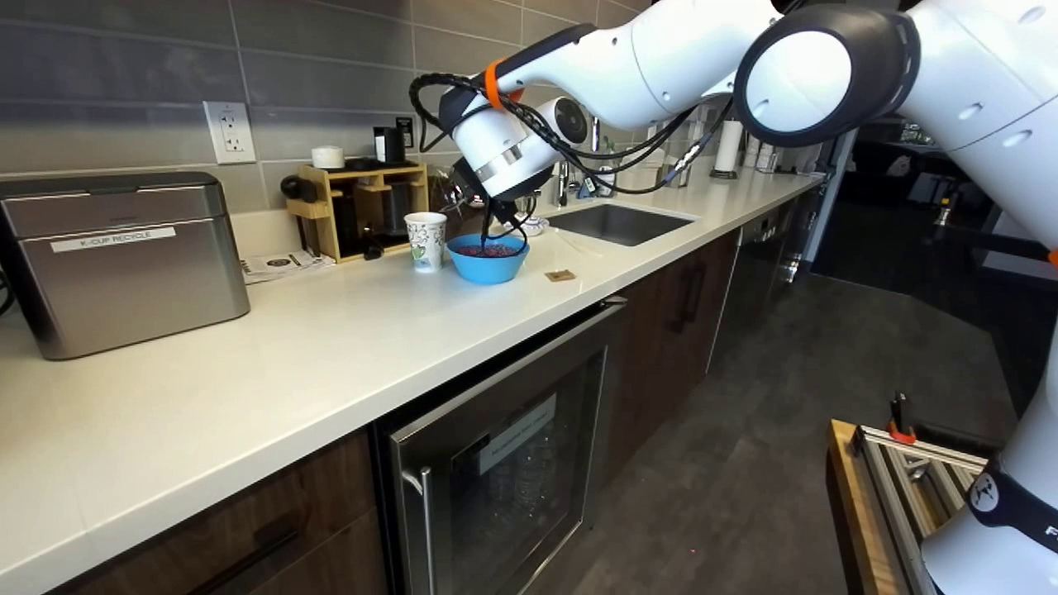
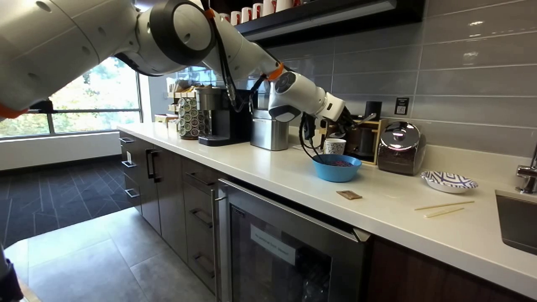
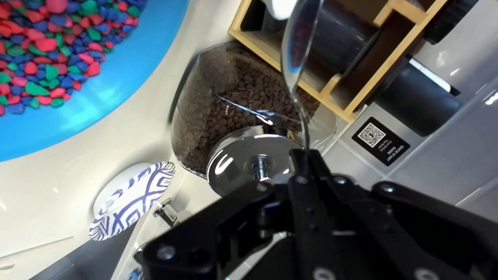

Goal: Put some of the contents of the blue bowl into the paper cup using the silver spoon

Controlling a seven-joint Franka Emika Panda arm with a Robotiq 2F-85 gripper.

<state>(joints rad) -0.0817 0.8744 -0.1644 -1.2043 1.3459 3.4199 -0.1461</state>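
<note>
The blue bowl (image 1: 488, 266) rests on the counter, holding small red, blue and green pieces (image 3: 54, 50). Close beside it stands the white patterned paper cup (image 2: 334, 146), upright; its inside is hidden. My gripper (image 3: 307, 163) is shut on the handle of the silver spoon (image 3: 297, 50). In an exterior view the gripper (image 2: 347, 119) hovers above the cup and bowl, with the spoon (image 2: 367, 119) sticking out beyond it, angled upward. Reddish and bluish tints show on the spoon's head; whether it carries anything, I cannot tell.
Black cables (image 2: 308, 128) droop from the wrist to the bowl. Behind stand a wooden rack (image 1: 376, 178) and a coffee-bean jar (image 2: 401, 147). A patterned paper bowl (image 2: 449, 182), thin sticks (image 2: 444, 205), a brown packet (image 2: 349, 194) and a sink (image 1: 620, 223) are nearby.
</note>
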